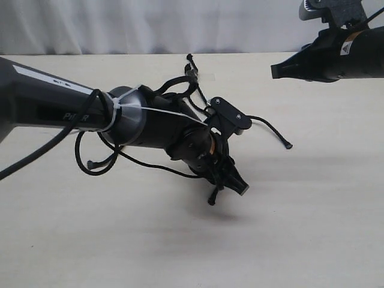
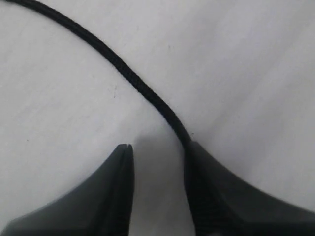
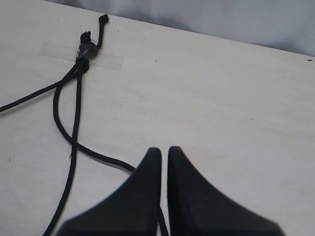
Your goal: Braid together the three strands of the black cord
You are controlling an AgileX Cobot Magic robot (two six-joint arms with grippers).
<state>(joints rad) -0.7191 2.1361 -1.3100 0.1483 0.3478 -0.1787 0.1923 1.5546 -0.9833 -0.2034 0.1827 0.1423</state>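
The cord (image 3: 86,49) is stuck to the table (image 1: 312,228) at its knotted head with clear tape (image 3: 110,61). Its three strands (image 3: 75,123) are spread out on the table. The left gripper (image 2: 157,152) is held low with its jaws spread apart, and one strand (image 2: 123,69) is touched by one finger (image 2: 216,191). The right gripper (image 3: 164,150) is held above the table, its jaws pressed together on nothing.
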